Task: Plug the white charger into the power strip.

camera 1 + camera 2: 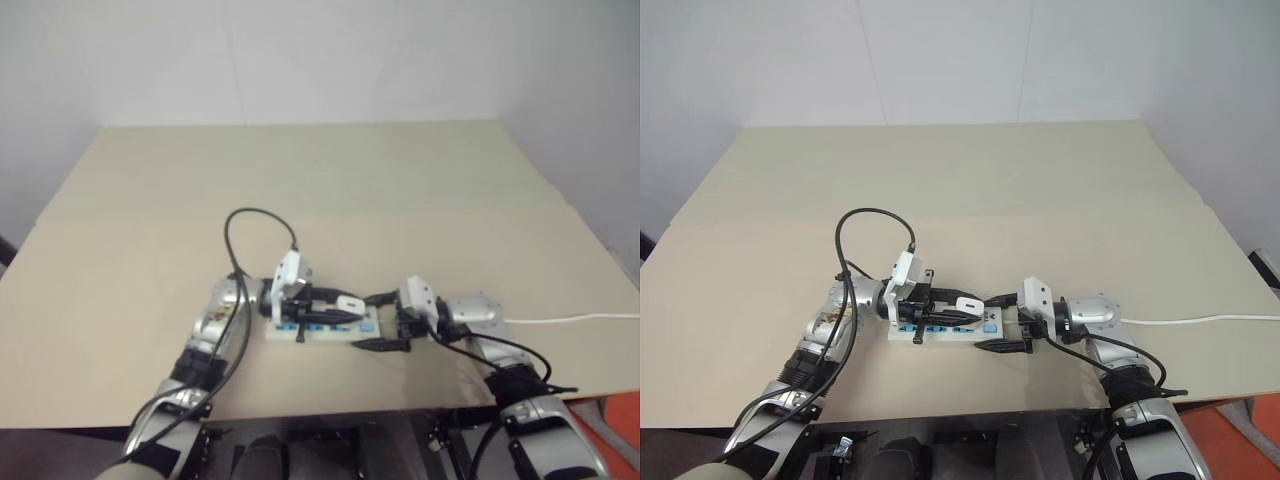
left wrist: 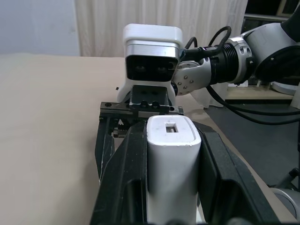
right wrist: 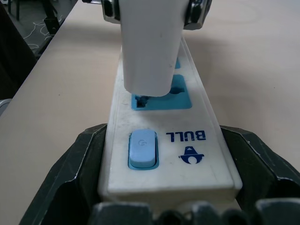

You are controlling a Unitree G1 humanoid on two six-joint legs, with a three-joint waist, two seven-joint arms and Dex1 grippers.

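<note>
My left gripper point(image 2: 171, 187) is clenched on the white charger point(image 2: 171, 164), its black fingers point(image 2: 126, 183) pressed against both flanks. My right gripper point(image 3: 164, 164) has its jaws spread wide around the switch end of the power strip point(image 3: 197, 154), one finger along each long side; I cannot tell whether they actually press on it.

The right wrist view gives me what the head cameras do not: the charger's lower end sits right over the blue socket face point(image 3: 180, 96) next to the pale blue switch point(image 3: 142, 149), hiding most of that socket, and I cannot make out its prongs there or whether they have gone in. The left wrist view looks along the charger at the right gripper's camera box.

From the head views, the strip lies near the table's point(image 1: 1040, 190) front edge, about midway along it, largely covered by the grippers. Both forearms reach in from either side, grippers roughly level and facing each other. A thin white cord point(image 1: 1200, 321) runs off toward the right edge.
</note>
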